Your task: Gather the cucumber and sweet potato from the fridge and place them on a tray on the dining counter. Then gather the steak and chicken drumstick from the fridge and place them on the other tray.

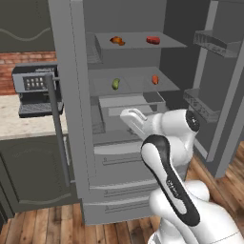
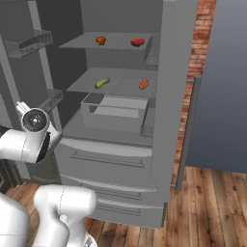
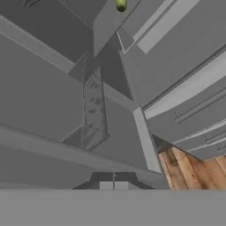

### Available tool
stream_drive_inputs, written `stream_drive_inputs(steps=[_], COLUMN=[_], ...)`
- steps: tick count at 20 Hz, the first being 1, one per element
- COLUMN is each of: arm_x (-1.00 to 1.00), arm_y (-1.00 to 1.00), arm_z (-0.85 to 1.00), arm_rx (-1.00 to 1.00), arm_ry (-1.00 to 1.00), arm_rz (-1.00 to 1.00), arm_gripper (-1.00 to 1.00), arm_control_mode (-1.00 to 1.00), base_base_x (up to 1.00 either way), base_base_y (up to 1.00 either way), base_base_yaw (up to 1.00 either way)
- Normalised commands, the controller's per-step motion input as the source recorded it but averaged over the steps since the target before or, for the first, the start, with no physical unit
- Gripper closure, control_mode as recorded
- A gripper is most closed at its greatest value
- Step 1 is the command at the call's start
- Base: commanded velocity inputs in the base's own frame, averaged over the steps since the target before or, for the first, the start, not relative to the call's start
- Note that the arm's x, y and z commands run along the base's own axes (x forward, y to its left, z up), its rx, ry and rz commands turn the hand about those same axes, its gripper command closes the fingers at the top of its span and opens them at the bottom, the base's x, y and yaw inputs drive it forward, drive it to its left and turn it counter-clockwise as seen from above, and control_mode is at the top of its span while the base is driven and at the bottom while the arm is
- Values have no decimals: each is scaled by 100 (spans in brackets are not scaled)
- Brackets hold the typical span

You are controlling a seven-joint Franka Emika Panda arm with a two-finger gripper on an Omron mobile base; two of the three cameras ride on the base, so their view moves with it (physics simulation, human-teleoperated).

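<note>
Showing the open fridge [image 1: 119,157] as the largest body, the base views place it directly ahead of the tool [image 3: 114,182], with its doors swung wide to either side and the door bins [image 1: 212,43] hanging on their inner faces. Wooden floor [image 2: 212,207] lies below the tool, and a stone counter [image 1: 19,121] carrying a dark coffee machine [image 1: 35,90] stands off to its left, past the fridge door. Inside the fridge, a pull-out drawer [image 2: 116,112] sits below the tool's level. On the middle shelf [image 2: 116,84], above and ahead of the tool, lie the green cucumber [image 2: 102,82] toward the left and the orange sweet potato [image 2: 144,85] toward the right, well apart from each other. On the top shelf [image 2: 111,43], higher still, rest the chicken drumstick [image 2: 100,40] at left and the red steak [image 2: 137,42] at right. In the hand view the cucumber appears at the far upper edge, well away from the tool. Its two dark fingertips [image 3: 105,185] stand pressed together, clamped on nothing.
</note>
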Motion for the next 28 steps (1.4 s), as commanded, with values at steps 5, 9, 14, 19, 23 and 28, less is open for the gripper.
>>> stream_drive_inputs(steps=[5, 9, 14, 19, 23, 28], arm_x=[0, 0, 0, 0, 0, 0], arm_y=[-46, -21, -33, -28, -16, -27], arm_z=[4, 23, 27, 5, -38, -45], arm_rx=[-34, -24, -4, -2, -19, -24], arm_ry=[16, 19, 23, 10, -4, -2], arm_rz=[-16, -2, 0, 0, 0, 0], arm_gripper=[100, 100, 100, 100, 100, 100], arm_control_mode=[-100, -100, -100, -100, -100, -100], base_base_x=[0, 0, 0, 0, 0, 0], base_base_y=[0, 0, 0, 0, 0, 0], base_base_yaw=[0, 0, 0, 0, 0, 0])
